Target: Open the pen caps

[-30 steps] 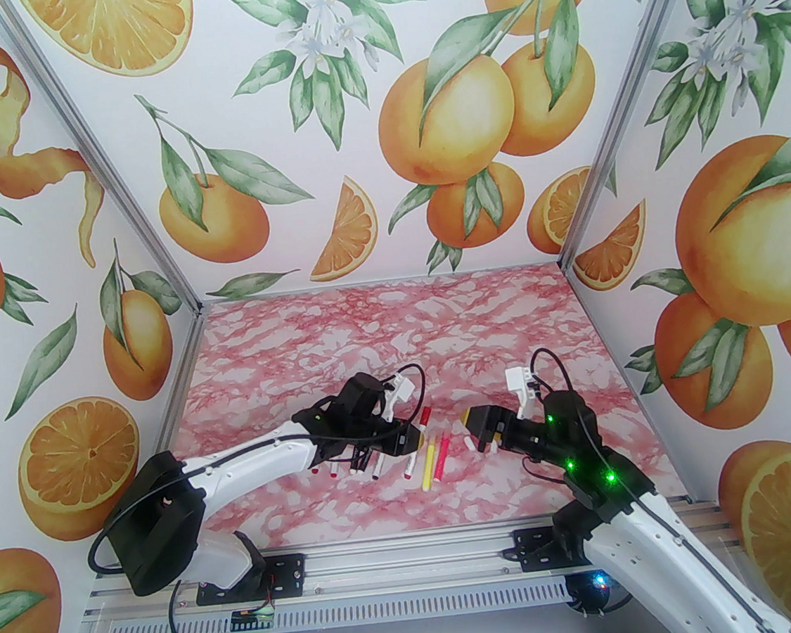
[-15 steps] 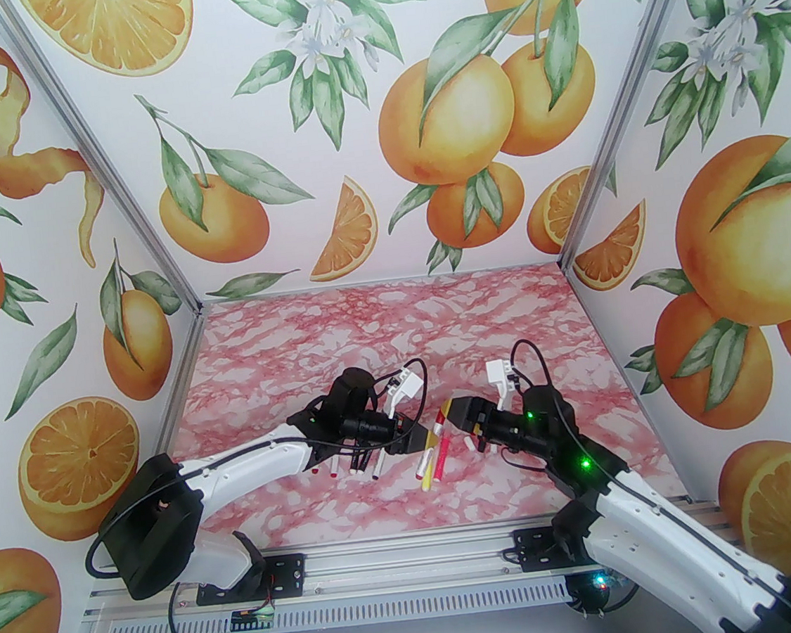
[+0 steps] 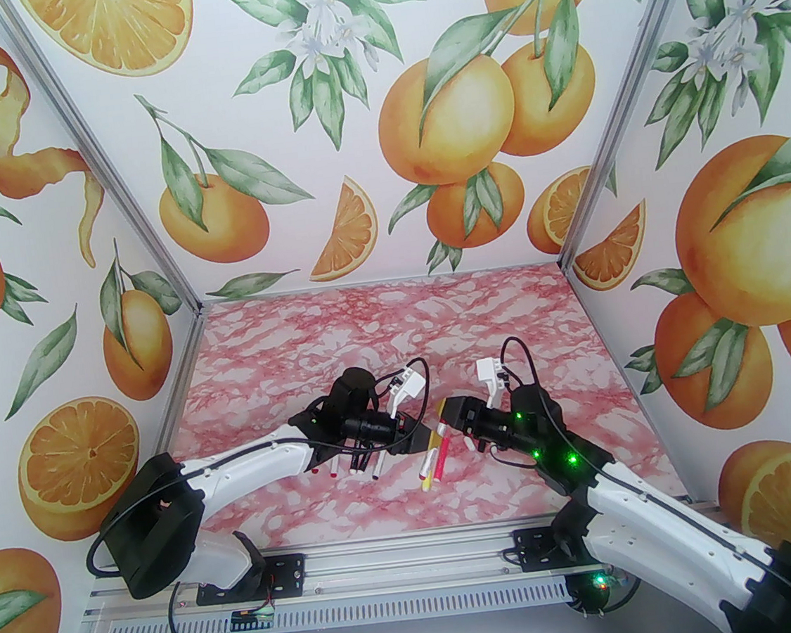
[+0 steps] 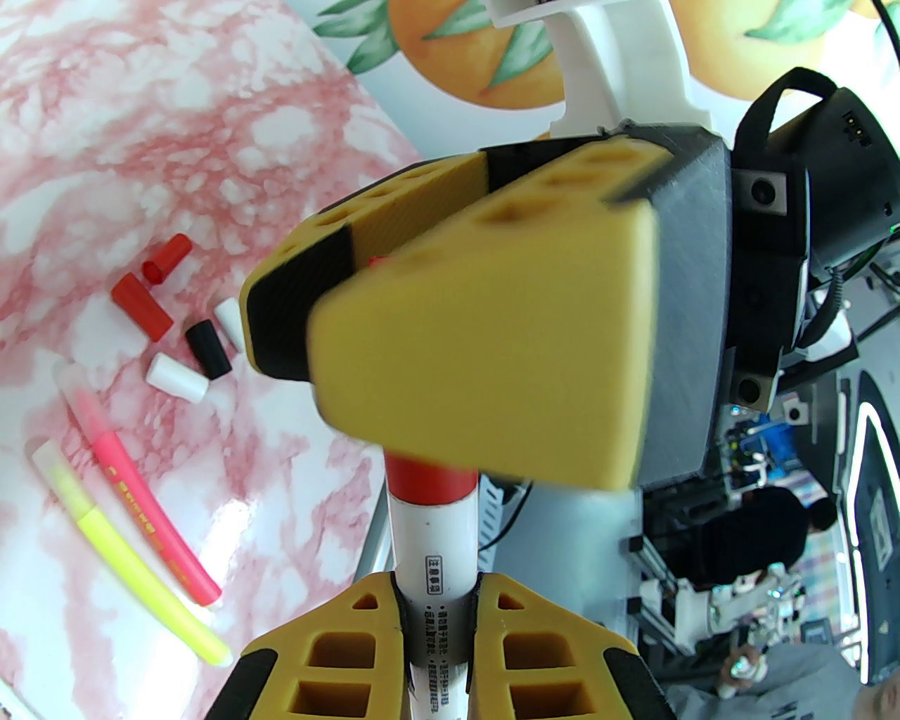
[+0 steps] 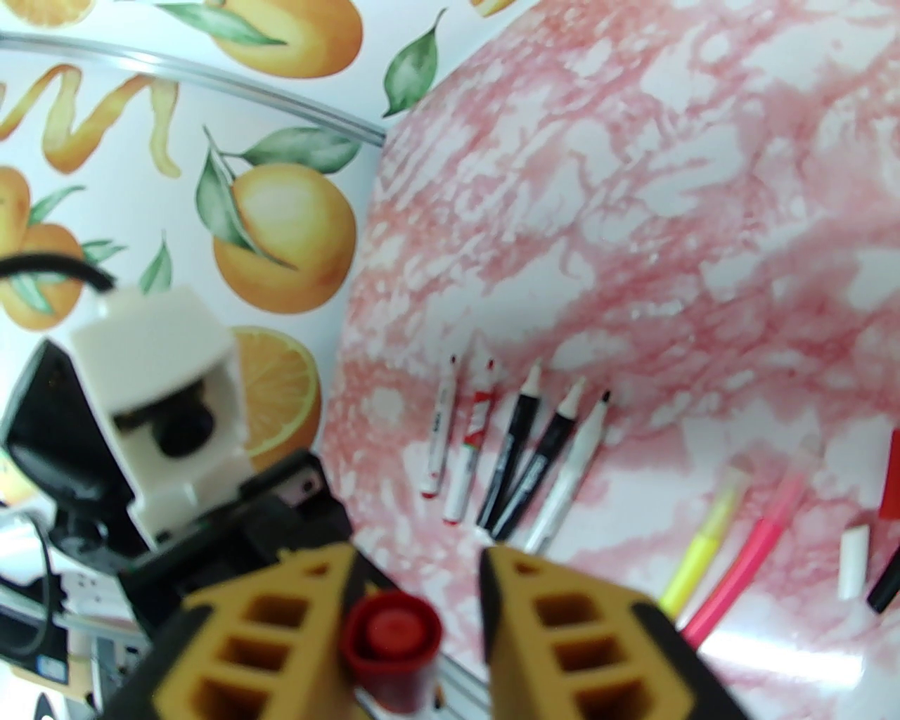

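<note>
Three walls close in the tabletop [image 3: 382, 323], which has a pink-and-white marble pattern. The back wall [image 3: 381, 189], left wall [image 3: 37, 335] and right wall [image 3: 744, 148] carry a print of oranges, orange slices, green leaves and white blossoms on white. Aluminium posts [image 3: 108, 171] run up the two back corners. An aluminium rail [image 3: 402, 560] lies along the near edge, a slotted grey strip [image 3: 413, 600] just below it. The light is bright and even
</note>
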### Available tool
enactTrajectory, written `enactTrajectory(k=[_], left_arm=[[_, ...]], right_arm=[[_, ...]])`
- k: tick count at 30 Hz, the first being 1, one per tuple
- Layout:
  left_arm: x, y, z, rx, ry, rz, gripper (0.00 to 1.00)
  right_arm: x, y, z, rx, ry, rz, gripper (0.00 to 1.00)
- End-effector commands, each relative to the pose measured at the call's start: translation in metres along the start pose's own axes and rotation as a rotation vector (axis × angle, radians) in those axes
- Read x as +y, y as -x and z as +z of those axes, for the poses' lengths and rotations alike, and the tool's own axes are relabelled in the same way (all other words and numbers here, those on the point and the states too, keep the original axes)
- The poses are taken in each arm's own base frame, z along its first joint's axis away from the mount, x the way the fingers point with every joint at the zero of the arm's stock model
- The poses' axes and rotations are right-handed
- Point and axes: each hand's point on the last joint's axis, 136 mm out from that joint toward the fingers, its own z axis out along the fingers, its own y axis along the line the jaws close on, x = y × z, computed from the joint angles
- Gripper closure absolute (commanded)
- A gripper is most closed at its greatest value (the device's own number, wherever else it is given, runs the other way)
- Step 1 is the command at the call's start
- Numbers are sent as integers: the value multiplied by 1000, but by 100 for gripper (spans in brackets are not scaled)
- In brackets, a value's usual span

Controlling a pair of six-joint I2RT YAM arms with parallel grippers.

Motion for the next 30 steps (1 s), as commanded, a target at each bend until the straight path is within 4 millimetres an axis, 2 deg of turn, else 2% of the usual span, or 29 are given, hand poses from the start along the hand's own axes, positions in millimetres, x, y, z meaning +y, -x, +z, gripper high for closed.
enactTrajectory(k=[1,6,9,18,24,30], left_arm=[[-4,-4,3,13,-29,9,93],[-4,-11,7,43,-30,16,100],[-4,-18,10,67,-34,17,100],[-9,-36,21,130,-45,26,100],[-15,-43,26,159,-65,37,100],[-13,-55,33,204,-75,22,100]], right_arm=[[13,13,-3,-57,20,-23,77],[9,19,-8,-100,-3,-21,84],[9,25,-12,-134,-13,-25,87],[13,49,-24,-215,-29,-37,91],[8,63,-34,-262,-36,-23,92],[11,77,-45,-316,-17,-29,93]])
